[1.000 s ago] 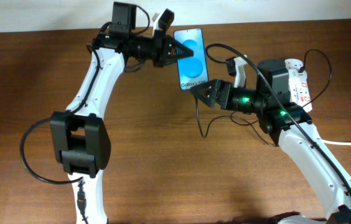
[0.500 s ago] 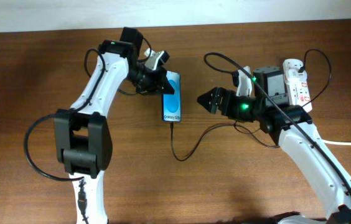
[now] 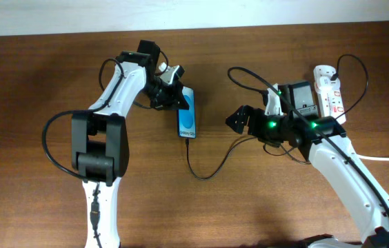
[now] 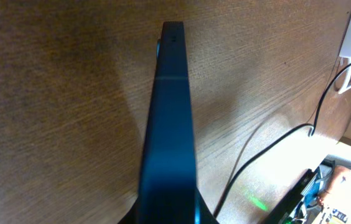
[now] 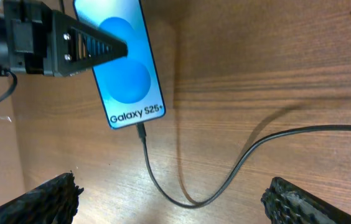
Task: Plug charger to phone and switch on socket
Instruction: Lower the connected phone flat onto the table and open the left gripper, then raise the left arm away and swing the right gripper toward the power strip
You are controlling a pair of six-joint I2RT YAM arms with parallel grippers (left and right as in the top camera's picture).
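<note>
Black charger [image 5: 140, 132] is sitting in phone [image 5: 126, 68], left jaws clamping the phone. Right jaws are gaping empty; socket [image 3: 329, 93] switch is wanting one firm press.

on my right wrist feed the phone [image 5: 129, 74] sits upper left, blue screen facing me, "galaxy s25+" at its lower end. the left gripper [image 5: 116, 48] reaches in from the left, one dark finger [image 5: 94, 45] lying across the upper screen. the charger [image 5: 238, 165] has its plug in the phone's bottom edge, and its cable loops down and runs off right over the wooden table [image 5: 256, 62]. my right gripper [image 5: 172, 205] has its fingers [image 5: 45, 199] spread wide, holding nothing.
</note>
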